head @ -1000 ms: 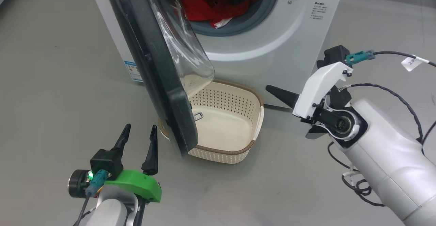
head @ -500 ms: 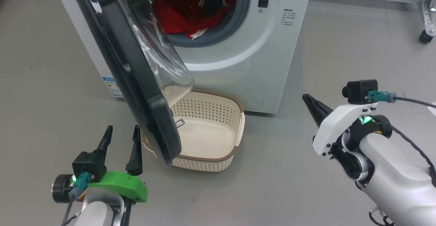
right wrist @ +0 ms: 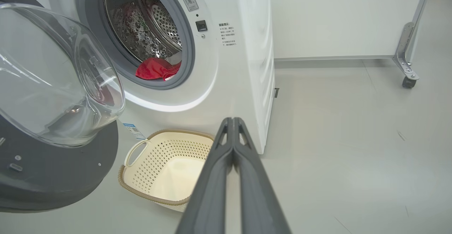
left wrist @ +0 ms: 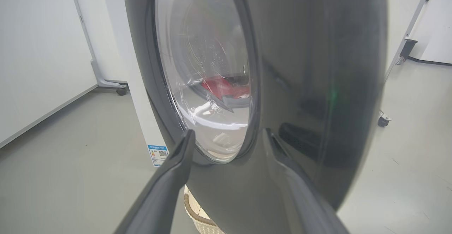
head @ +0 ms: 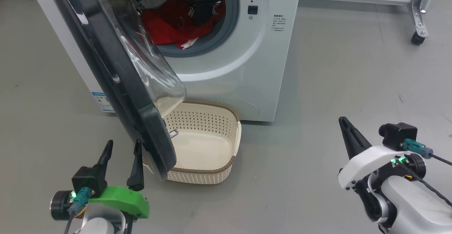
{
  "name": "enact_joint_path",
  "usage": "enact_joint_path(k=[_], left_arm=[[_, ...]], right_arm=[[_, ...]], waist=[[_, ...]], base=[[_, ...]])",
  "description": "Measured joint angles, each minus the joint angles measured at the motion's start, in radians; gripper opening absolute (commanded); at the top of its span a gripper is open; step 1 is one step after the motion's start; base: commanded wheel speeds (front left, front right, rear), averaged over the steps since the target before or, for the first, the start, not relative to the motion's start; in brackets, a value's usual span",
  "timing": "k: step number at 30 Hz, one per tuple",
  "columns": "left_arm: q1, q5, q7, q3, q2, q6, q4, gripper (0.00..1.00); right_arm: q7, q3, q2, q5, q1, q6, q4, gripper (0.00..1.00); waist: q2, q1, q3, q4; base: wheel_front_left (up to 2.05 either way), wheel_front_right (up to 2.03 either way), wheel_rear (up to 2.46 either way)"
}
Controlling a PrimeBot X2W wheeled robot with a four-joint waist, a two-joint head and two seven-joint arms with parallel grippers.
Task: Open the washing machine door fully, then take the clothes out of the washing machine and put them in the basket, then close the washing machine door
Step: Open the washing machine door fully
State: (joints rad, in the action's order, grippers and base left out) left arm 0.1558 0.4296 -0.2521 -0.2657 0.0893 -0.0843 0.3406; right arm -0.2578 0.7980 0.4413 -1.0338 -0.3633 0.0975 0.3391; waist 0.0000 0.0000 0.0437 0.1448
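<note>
Down low, the left pincer [head: 124, 143] stood wide, its two dark fingers [left wrist: 176, 170] spread with nothing between them. Straight ahead of it, very close, rose the black outer face of the door [left wrist: 310, 68]; the finger on the inner side sat just beside the door's lower edge, though whether it touched could not be told. Through the door's glass a patch of red showed. Beyond that pincer and a little to its left, a small blue sticker [left wrist: 158, 153] marked the bottom corner of the washing machine [head: 226, 75]. The door [head: 116, 75] hung swung out from the machine's left side, its clear bowl bulging toward the opening. The right pincer [head: 344, 124] was pressed tight together and empty, its fingers meeting in one point [right wrist: 231, 121] above bare grey floor [head: 317, 85], well apart from the machine. Ahead of it and to its left sat the basket [right wrist: 159, 156], empty, on the floor against the machine's front, with the door's lower end overhanging its far side. Farther on and higher, the clothes [right wrist: 155, 69] lay red inside the steel drum [right wrist: 155, 18], a scrap of white trim resting on the grey seal [head: 226, 25]. Off to that pincer's right stood a wheeled metal leg [right wrist: 406, 68].
</note>
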Motion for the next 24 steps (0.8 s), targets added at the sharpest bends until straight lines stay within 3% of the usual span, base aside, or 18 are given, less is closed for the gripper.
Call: enact_joint_path(k=[10, 19, 20, 21, 22, 24], left_arm=[[-0.014, -0.009, 0.0, 0.013, 0.0, 0.002, -0.001, 1.0], [-0.034, -0.009, 0.0, 0.029, 0.0, 0.002, -0.003, 1.0], [-0.034, -0.009, 0.0, 0.03, 0.0, 0.003, -0.004, 1.0], [-0.034, -0.009, 0.0, 0.031, -0.001, 0.003, -0.004, 1.0], [-0.035, -0.012, 0.0, 0.032, -0.001, 0.003, -0.004, 1.0], [-0.035, -0.017, 0.0, 0.033, -0.001, 0.003, -0.005, 1.0]], right_arm=[[0.0, -0.103, 0.016, 0.072, 0.102, 0.021, -0.034, 0.0], [0.002, -0.312, -0.02, 0.211, 0.169, 0.029, -0.142, 0.0], [0.002, -0.332, -0.027, 0.226, 0.184, 0.029, -0.148, 0.36], [0.002, -0.357, -0.035, 0.239, 0.2, 0.028, -0.149, 0.87], [0.002, -0.388, -0.042, 0.251, 0.217, 0.028, -0.148, 1.0], [0.002, -0.44, -0.053, 0.264, 0.25, 0.028, -0.148, 1.0]], waist=[[0.0, 0.0, -0.005, -0.013], [0.0, 0.0, -0.008, -0.023], [0.0, 0.0, -0.008, -0.024], [0.0, 0.0, -0.009, -0.024], [0.0, 0.0, -0.01, -0.024], [0.0, 0.0, -0.011, -0.024]], base=[[0.0, 0.0, 0.0], [0.0, 0.0, 0.0], [0.0, 0.0, 0.0], [0.0, 0.0, 0.0], [0.0, 0.0, 0.0], [0.0, 0.0, 0.0]])
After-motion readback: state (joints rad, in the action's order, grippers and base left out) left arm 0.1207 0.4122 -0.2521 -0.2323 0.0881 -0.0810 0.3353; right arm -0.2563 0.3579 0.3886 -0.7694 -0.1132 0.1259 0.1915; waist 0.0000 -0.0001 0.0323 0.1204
